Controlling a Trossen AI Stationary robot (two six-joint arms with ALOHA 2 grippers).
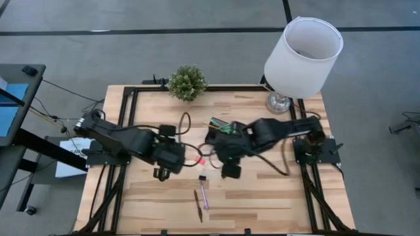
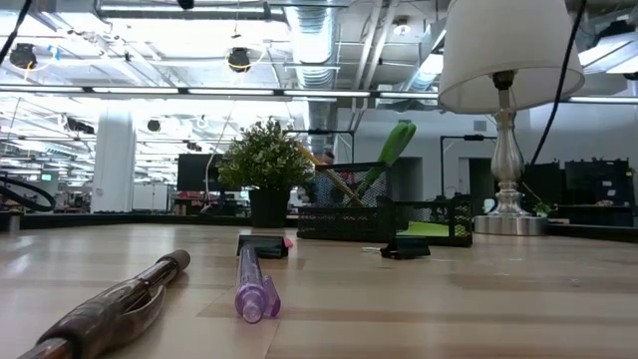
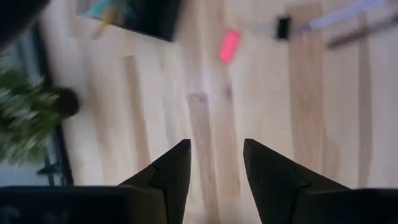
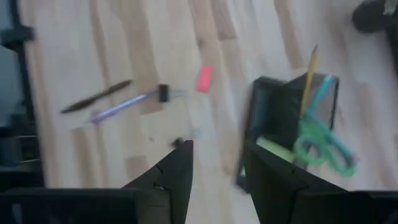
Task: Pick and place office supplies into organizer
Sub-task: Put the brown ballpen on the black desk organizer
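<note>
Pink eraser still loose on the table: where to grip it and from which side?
Come straight down on the pink eraser and pinch across its short width at mid-length. It looks like a small block lying flat on the table, apart from the binder clip and the organizer. The left gripper, jaws open and empty, seems nearer.

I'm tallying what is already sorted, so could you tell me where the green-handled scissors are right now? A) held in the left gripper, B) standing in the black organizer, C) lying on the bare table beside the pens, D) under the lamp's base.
B: the green-handled scissors sit in the black organizer beside the yellow pencil, while the pens lie out on the table.
</note>
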